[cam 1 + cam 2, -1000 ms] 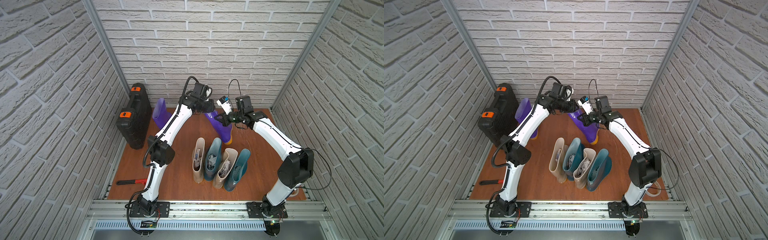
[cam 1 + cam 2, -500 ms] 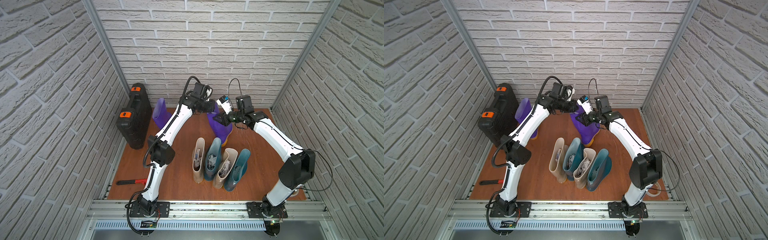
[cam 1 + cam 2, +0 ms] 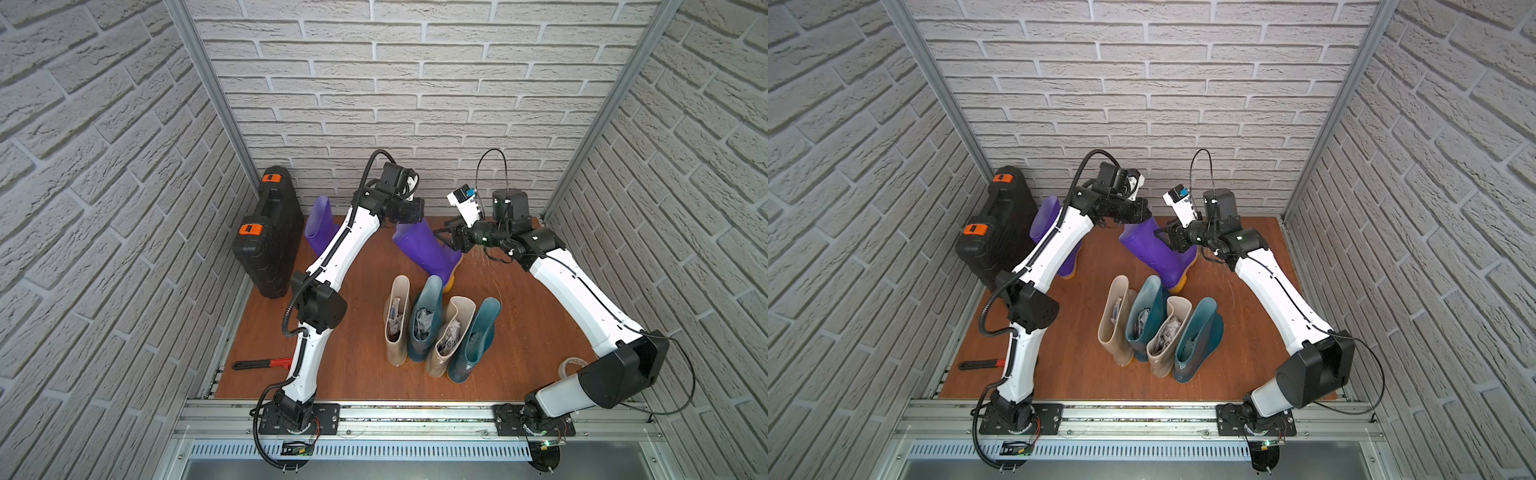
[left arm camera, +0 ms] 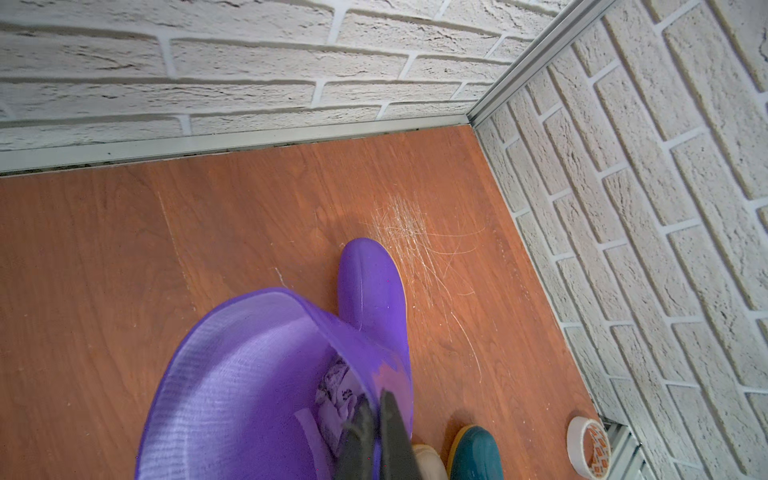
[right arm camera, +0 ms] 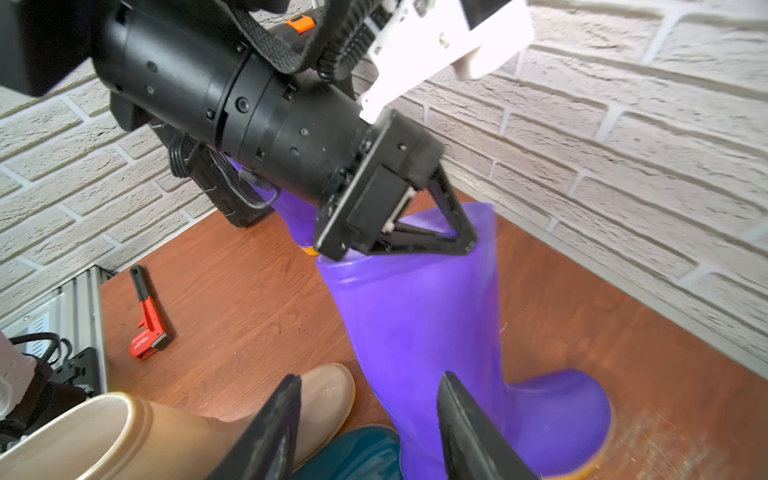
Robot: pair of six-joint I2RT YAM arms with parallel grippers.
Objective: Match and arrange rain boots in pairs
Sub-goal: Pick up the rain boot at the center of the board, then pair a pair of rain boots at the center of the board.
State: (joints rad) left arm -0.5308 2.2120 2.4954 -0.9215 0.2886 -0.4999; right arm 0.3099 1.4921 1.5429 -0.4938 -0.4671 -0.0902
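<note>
The purple boot [image 3: 424,249] leans steeply at the back of the worktop [image 3: 361,374]. Its sole looks to be down just behind the row of four, and its top is pinched at the rim by the left claw [image 4: 380,419], which is closed on that soft edge alone. The right claw [image 5: 370,432] stands with jaws apart, just beside the shaft and gripping nothing.

With only a thin rim pinch and so much lean, the rim may fold or slide out of the fingers. The boot would then drop toward the nearest teal boot [image 3: 424,316], and that row of beige [image 3: 397,320], teal, beige [image 3: 453,332], teal [image 3: 478,336] stands tight enough to fall like dominoes. The open right claw is also close enough to catch the shaft if either arm swings.

The second purple boot [image 3: 320,224] stands in the back left corner beside the black case [image 3: 270,237], partly behind the left forearm, so the straight way to it is crowded. The brick wall [image 3: 415,124] runs close behind both claws.

Free room lies on the bare worktop between the row and the left arm, and to the row's right. A red-handled tool [image 3: 266,363] lies at the front left edge and a tape roll [image 3: 571,368] at the front right.
</note>
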